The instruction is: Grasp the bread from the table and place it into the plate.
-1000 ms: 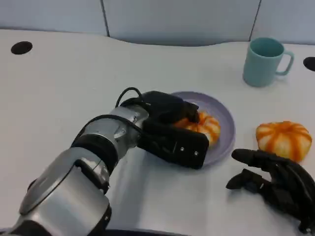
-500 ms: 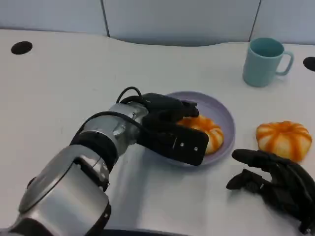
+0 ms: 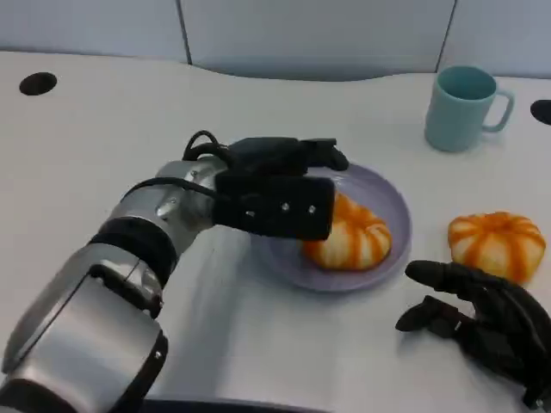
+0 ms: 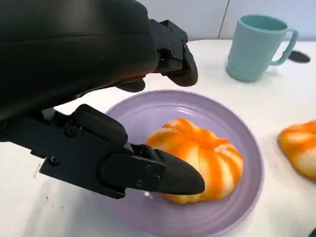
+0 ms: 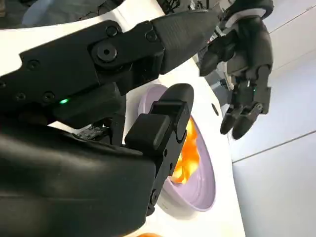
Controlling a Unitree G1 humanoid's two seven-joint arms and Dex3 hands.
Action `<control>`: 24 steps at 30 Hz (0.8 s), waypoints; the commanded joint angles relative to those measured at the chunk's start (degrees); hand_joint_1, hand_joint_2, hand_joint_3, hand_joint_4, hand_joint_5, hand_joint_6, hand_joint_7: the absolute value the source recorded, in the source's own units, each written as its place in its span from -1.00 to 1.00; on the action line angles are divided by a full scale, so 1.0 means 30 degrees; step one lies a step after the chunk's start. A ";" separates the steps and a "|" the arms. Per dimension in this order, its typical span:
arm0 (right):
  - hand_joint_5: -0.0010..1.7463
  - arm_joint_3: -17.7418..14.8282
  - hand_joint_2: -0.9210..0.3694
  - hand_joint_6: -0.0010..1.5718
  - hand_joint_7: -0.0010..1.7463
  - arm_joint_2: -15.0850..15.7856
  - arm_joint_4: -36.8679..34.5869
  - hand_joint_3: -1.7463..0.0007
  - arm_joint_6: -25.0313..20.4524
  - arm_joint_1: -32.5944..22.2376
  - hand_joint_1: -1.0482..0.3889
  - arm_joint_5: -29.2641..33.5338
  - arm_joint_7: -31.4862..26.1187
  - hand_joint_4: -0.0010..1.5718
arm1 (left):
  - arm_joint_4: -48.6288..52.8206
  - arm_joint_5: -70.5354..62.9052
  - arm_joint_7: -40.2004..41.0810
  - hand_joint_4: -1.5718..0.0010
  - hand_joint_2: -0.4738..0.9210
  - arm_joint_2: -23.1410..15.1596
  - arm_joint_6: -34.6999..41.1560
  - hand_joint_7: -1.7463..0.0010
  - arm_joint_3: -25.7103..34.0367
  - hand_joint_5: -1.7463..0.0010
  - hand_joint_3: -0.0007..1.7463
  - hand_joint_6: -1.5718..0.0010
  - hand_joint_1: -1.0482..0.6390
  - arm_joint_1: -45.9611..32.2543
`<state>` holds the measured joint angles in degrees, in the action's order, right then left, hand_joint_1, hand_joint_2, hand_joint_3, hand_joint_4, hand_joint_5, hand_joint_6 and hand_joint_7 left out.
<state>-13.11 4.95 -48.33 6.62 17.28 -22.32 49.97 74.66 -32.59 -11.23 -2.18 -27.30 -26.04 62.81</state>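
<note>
Orange-striped bread [image 3: 349, 237] lies inside the purple plate [image 3: 392, 202], where the task wants it. Over the plate's left side, the left hand [image 3: 275, 189] has its fingers spread and touches nothing, so the bun looks released. Outside the plate, a second bun [image 3: 497, 243] sits just beyond the right hand [image 3: 482, 323], which rests empty, fingers loosely apart, on the table [image 3: 103, 146].

Left hand [image 3: 280, 185] open, hovering over purple plate [image 3: 392, 202] holding one orange-striped bread [image 3: 357, 237]; second bread [image 3: 497, 243] on table beside right hand [image 3: 482, 323], teal mug [image 3: 465, 107] behind.
</note>
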 commanded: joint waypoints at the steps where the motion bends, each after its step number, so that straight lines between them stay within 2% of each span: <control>1: 0.31 0.0061 -1.00 0.24 -0.98 0.0165 -0.0228 0.86 -0.0303 -0.0477 -0.12 0.0165 -0.0115 -0.33 | -0.0312 0.0775 -0.0775 1.00 1.00 -0.0519 -0.0448 0.28 0.0621 0.27 -0.72 0.99 -0.75 0.0231; 4: 0.31 -0.0001 -1.00 0.24 -0.98 0.0184 -0.0321 0.86 -0.0338 -0.0450 -0.13 0.0092 -0.0019 -0.33 | -0.0589 0.2030 -0.1646 1.00 1.00 -0.1014 -0.1156 0.32 0.1766 0.25 -0.73 0.95 -0.73 -0.0131; 8: 0.31 -0.0030 -1.00 0.24 -0.98 0.0188 -0.0360 0.86 -0.0332 -0.0438 -0.12 0.0080 0.0020 -0.33 | -0.0706 0.2388 -0.1987 1.00 1.00 -0.1134 -0.1322 0.36 0.2033 0.24 -0.74 0.93 -0.72 -0.0231; 9: 0.31 -0.0056 -1.00 0.24 -0.98 0.0236 -0.0503 0.86 -0.0258 -0.0360 -0.12 0.0093 0.0073 -0.33 | -0.0974 0.3207 -0.2207 1.00 1.00 -0.1413 -0.2016 0.36 0.2746 0.24 -0.74 0.92 -0.72 -0.0776; 11: 0.31 -0.0092 -1.00 0.25 -0.97 0.0297 -0.0704 0.87 -0.0153 -0.0253 -0.13 0.0111 0.0147 -0.31 | -0.1331 0.4260 -0.2544 0.95 1.00 -0.1764 -0.2909 0.51 0.3677 0.13 -0.73 0.75 -0.65 -0.1479; 13: 0.31 -0.0161 -1.00 0.25 -0.97 0.0313 -0.0786 0.88 -0.0212 -0.0216 -0.13 0.0071 0.0127 -0.31 | -0.1717 0.5175 -0.2955 0.95 1.00 -0.1968 -0.3663 0.56 0.4385 0.10 -0.73 0.71 -0.64 -0.2148; 16: 0.28 -0.0237 -1.00 0.25 -0.97 0.0411 -0.0961 0.89 -0.0142 -0.0153 -0.12 0.0056 0.0274 -0.28 | -0.2539 0.7704 -0.4206 0.83 1.00 -0.2021 -0.4865 0.65 0.6200 -0.08 -0.74 0.55 -0.52 -0.3773; 24: 0.27 -0.0320 -1.00 0.24 -0.97 0.0589 -0.1418 0.87 0.0196 0.0049 -0.12 0.0119 0.0366 -0.28 | -0.4878 1.1319 -0.6400 0.67 1.00 -0.1913 -0.4174 0.70 0.8508 -0.14 -0.70 0.43 -0.50 -0.6427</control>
<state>-13.59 5.67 -50.69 7.28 18.24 -22.42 51.65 63.37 -2.21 -28.40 -7.26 -40.51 -2.79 46.57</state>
